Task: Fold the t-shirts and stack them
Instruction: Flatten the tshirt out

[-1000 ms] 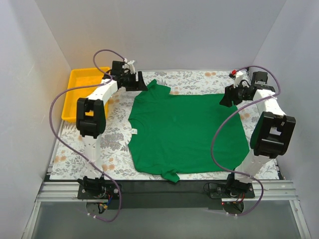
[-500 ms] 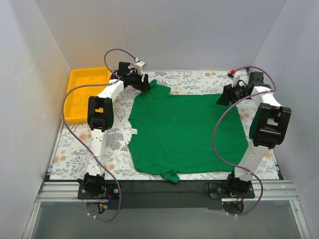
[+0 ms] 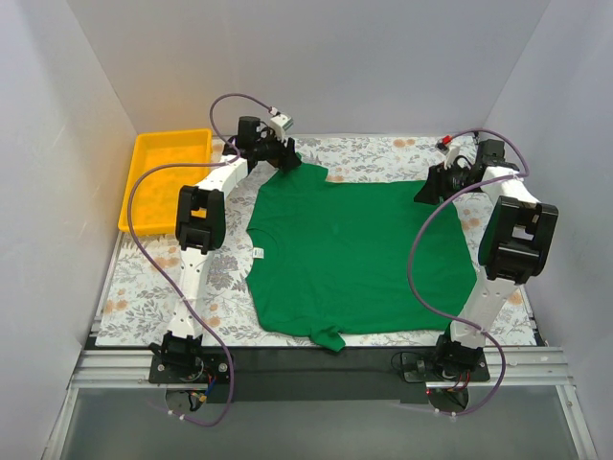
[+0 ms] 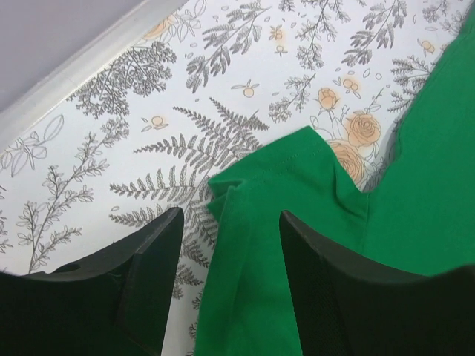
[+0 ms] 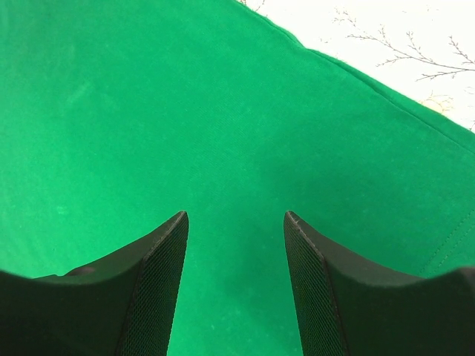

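The green t-shirt (image 3: 354,254) lies spread flat on the floral cloth, its neck to the left and its hem to the right. My left gripper (image 3: 287,159) is at the shirt's far sleeve. In the left wrist view the sleeve (image 4: 286,189) runs between the two black fingers (image 4: 148,285), and this gripper (image 4: 230,222) is open. My right gripper (image 3: 427,190) is at the shirt's far right corner. The right wrist view has it (image 5: 236,216) open, low over smooth green fabric (image 5: 185,111), with the shirt's edge just beyond.
A yellow tray (image 3: 144,172) stands at the back left corner, against the left wall. White walls close in the table on three sides. Bare floral cloth (image 3: 158,278) shows left of the shirt and along the back edge.
My left arm has reached farther back and to the right, bringing its gripper onto the far sleeve, with the jaws a little narrower. The right gripper has shifted slightly at the far right corner.
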